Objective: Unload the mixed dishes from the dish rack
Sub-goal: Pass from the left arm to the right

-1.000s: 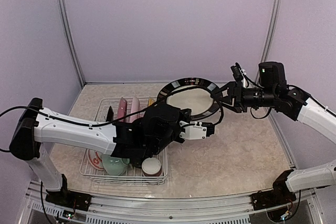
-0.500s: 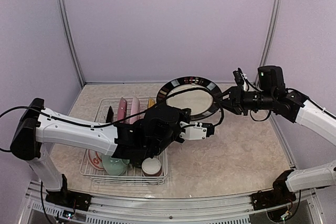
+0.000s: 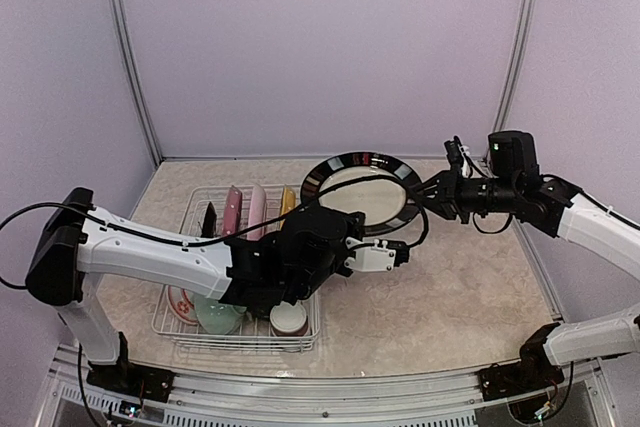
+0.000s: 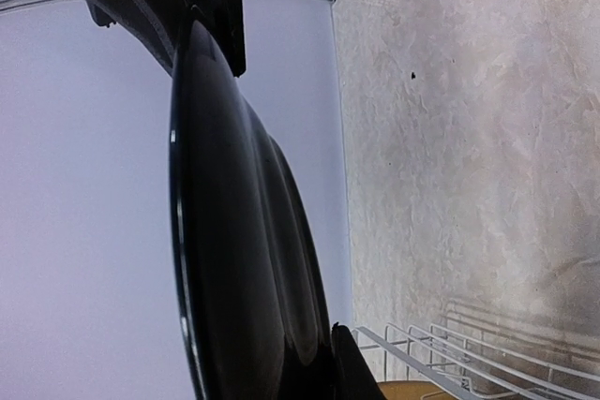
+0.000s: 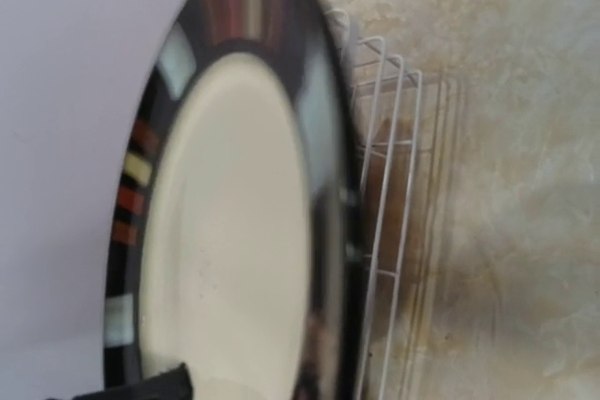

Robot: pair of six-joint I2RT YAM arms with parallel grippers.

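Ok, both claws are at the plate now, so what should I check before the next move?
1. Left claw gripping the round black-rimmed, cream-centred ceramic plate: ok.
2. Right claw at the plate's opposite rim: ok.
3. Right claw firmly clamped on that rim: cannot tell.
4. Plate lifted out of the white wire dish rack: ok.
5. Pink plates upright in the rack's dividers: ok.

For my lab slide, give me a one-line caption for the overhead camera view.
Left gripper holds a black-rimmed plate beside the dish rack as the right gripper meets its rim.
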